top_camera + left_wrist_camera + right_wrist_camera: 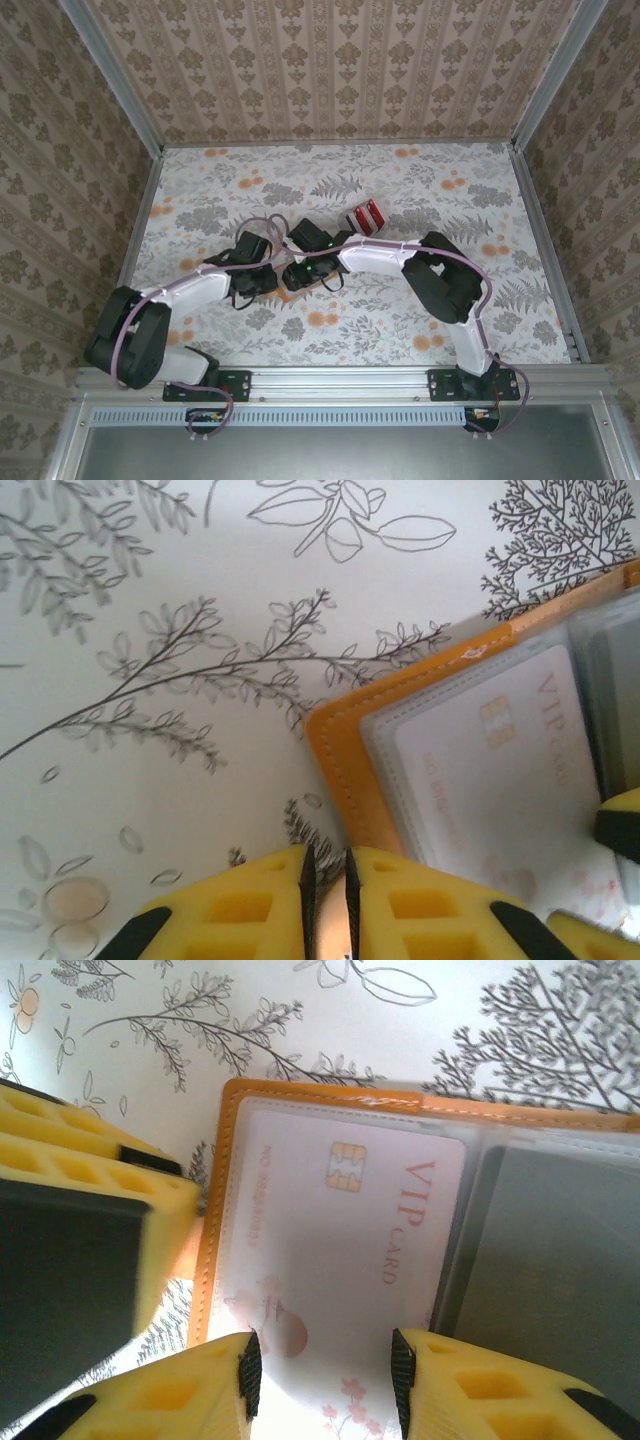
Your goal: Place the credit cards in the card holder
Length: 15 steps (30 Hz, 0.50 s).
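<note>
The card holder looked like smooth stitched orange leather. Its sleeves were clear glossy plastic over a matt whitish card. The table covering appeared matt and printed.

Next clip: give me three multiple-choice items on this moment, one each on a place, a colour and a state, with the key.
1. Where is the white VIP card? A inside the open card holder; B beside it, apart; C beneath it.
2. What colour is the holder's stitched border? A blue; B orange; C black.
3. How do the right fingers stand? A pressed together; B tips touching; C apart.
Key: 1 A, the right wrist view shows it behind the clear sleeve; 2 B, both wrist views show the orange edge; 3 C, a wide gap over the card separates them.
</note>
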Available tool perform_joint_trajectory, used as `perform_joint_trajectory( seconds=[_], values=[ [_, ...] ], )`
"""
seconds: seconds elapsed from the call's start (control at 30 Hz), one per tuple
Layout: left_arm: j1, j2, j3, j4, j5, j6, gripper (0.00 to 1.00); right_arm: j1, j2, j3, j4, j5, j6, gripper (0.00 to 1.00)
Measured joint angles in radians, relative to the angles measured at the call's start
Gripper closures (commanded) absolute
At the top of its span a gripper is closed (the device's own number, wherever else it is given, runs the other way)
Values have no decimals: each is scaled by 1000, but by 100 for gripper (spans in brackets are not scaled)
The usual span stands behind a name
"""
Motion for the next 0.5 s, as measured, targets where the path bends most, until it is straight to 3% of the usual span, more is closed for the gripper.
perform_joint_trajectory(
  seconds=[0.27,0.5],
  values=[
    [77,-81,48,-76,-22,29,73,-53,-143,-124,6,-2,9,58],
    [120,46,145,-64,-5,79,78,-76,-226,-269,26,-10,39,60]
  ],
)
